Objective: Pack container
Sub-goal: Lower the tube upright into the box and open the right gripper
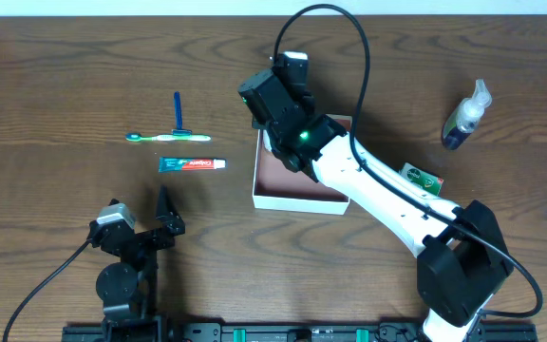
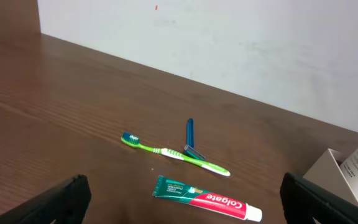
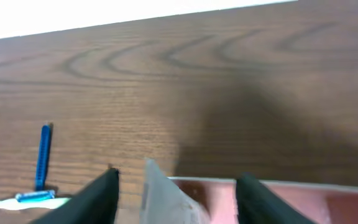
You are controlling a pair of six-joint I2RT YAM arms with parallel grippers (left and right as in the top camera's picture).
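A green toothbrush [image 1: 169,138], blue razor [image 1: 178,109] and toothpaste tube [image 1: 192,164] lie left of the white-walled square container [image 1: 292,200]. The white right arm [image 1: 387,195] hides most of its inside. Both arms' jaws stand spread.

The table [image 1: 65,57] is dark brown with wavy wood grain; the container [image 1: 297,200] at mid-frame has white walls and a pinkish-brown inside. Left of it lie a green-and-white toothbrush [image 1: 167,138] with blue bristles, a blue razor [image 1: 178,109] and a green, white and red toothpaste tube [image 1: 192,164]. At the right are a dark blue, pale-topped bottle [image 1: 463,123] and a green-and-white box [image 1: 422,178].
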